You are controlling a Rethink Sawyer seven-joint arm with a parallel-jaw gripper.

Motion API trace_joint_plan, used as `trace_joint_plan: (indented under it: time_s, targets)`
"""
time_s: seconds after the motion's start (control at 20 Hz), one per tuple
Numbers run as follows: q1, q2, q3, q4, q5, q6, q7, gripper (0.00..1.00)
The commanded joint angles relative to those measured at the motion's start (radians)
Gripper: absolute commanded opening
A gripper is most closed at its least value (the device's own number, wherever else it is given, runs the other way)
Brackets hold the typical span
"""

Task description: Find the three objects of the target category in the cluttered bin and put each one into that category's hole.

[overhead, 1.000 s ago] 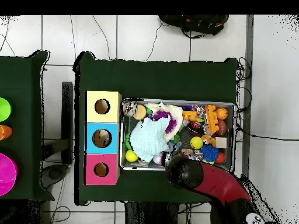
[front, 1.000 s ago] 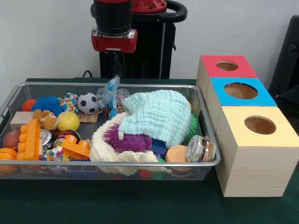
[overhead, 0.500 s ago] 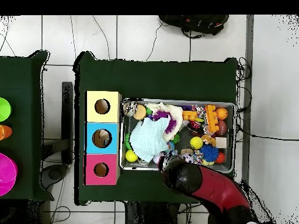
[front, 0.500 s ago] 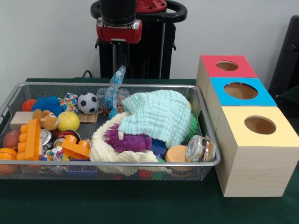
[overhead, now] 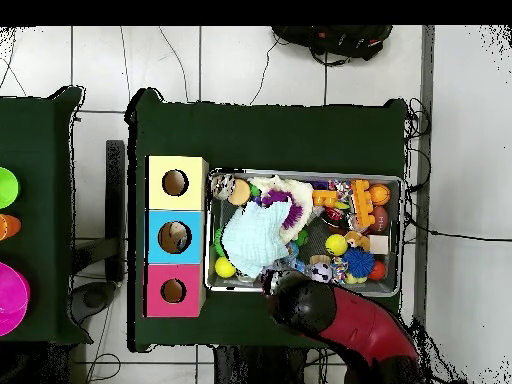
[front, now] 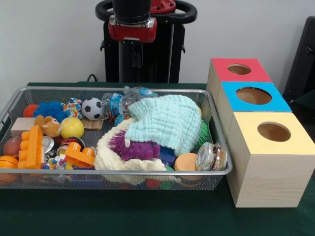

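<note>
A clear plastic bottle with a blue label lies on its side at the far edge of the wire bin, next to the soccer ball. My gripper hangs well above it, apart from it, dark against the black pedestal behind. In the overhead view the arm's red and black head covers the bin's lower rim and hides the gripper. Three wooden boxes with round holes stand in a row beside the bin: red, blue and yellow.
A light blue cloth covers the bin's right part in the front view, over a white cloth and a purple spiky toy. A yellow ball, orange bricks and a glass jar lie among several other toys.
The bottle hung tilted under the gripper before; now it lies flat in the bin. The arm has risen and shifted slightly right in the front view.
</note>
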Motion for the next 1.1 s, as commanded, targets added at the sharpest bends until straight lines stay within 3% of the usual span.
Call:
trace_joint_plan:
  time_s: [0.05,0.45,0.8,1.1]
  targets:
    - [0.045,-0.013,-0.013,0.035,0.072,0.094,0.245,0.00]
    - [0.067,0.026,-0.016,0.045,0.110,0.001,0.236,0.00]
    - [-0.032,0.192,0.053,0.059,0.060,-0.261,0.183,0.00]
    - [-0.138,0.258,0.103,0.064,-0.003,-0.345,0.117,0.00]
